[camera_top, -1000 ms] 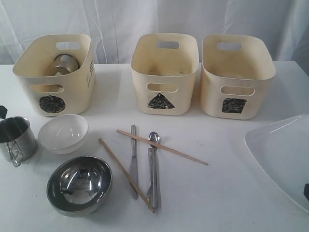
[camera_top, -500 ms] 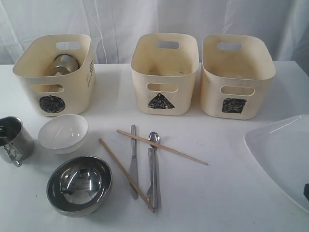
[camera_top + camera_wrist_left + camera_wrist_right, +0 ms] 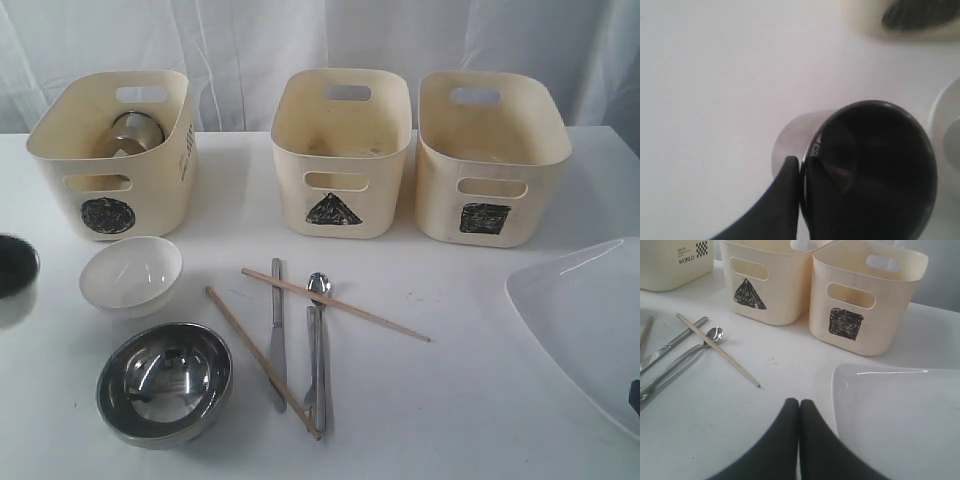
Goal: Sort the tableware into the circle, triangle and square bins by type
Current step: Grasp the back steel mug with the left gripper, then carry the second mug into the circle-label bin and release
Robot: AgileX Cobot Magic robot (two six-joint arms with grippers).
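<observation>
My left gripper [image 3: 801, 162] is shut on the rim of a steel mug [image 3: 875, 165], one finger outside the wall and one inside. In the exterior view that mug [image 3: 12, 280] shows blurred at the far left edge. Another steel mug [image 3: 132, 132] lies inside the circle bin [image 3: 110, 190]. On the table rest a small white bowl [image 3: 130, 275], a steel bowl [image 3: 165, 380], a knife [image 3: 277, 335], spoon [image 3: 318, 285], fork [image 3: 312, 360] and two chopsticks [image 3: 335, 304]. My right gripper [image 3: 799, 402] is shut and empty beside the white plate [image 3: 890, 410].
The triangle bin [image 3: 340, 150] and square bin [image 3: 490, 155] stand in a row with the circle bin along the back. The plate [image 3: 590, 320] reaches past the right edge of the exterior view. A white curtain hangs behind the table.
The left gripper has closed on the mug's rim. The mug has moved left and up, now half out of the exterior view. The right arm has not moved.
</observation>
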